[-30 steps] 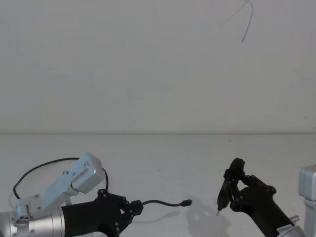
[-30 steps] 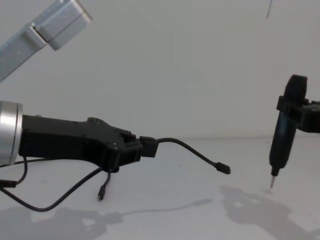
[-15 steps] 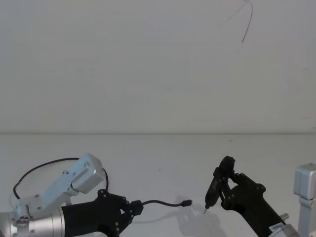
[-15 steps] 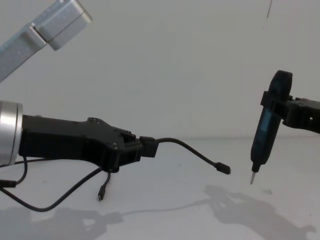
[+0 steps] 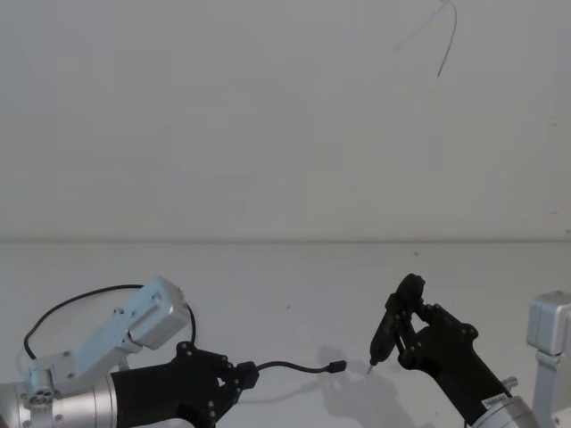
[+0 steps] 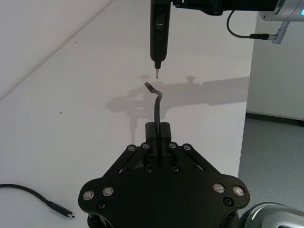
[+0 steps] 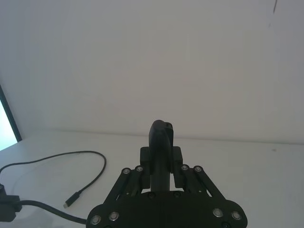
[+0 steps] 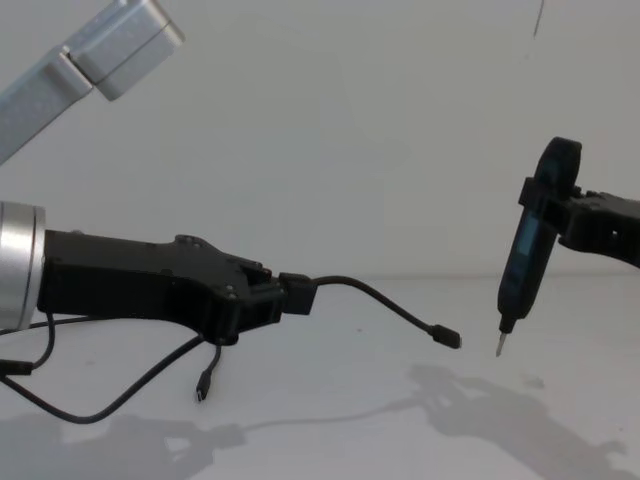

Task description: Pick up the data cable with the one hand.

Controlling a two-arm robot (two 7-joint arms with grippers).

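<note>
Left gripper (image 8: 268, 298) is clamped down on the data cable (image 6: 156, 114), pinching it some way behind one plug housing, so that bit's sorted. A short stub of cord sticks out forward from the jaws, arcs up a little, then droops to the small plug (image 8: 447, 338) at its free tip, hanging in the air above the table (image 5: 285, 294). The rest of the cord trails back under the arm, and the other plug (image 6: 62, 210) looks to be lying on the tabletop.

So I'd say the grab is done and the lift is only partway, since the long tail is on the surface. My advice: hold the pinch firm and raise slow and straight so the slack follows without whipping. It's floppy cord, so expect the tail to swing and drag.

Thing to watch: the right gripper (image 8: 570, 215) is closed around a black pen-like tool (image 8: 525, 265), held nearly upright, and its metal tip sits close to the free plug, not touching. I'd keep those two apart while lifting, or the stub could snag on it.
</note>
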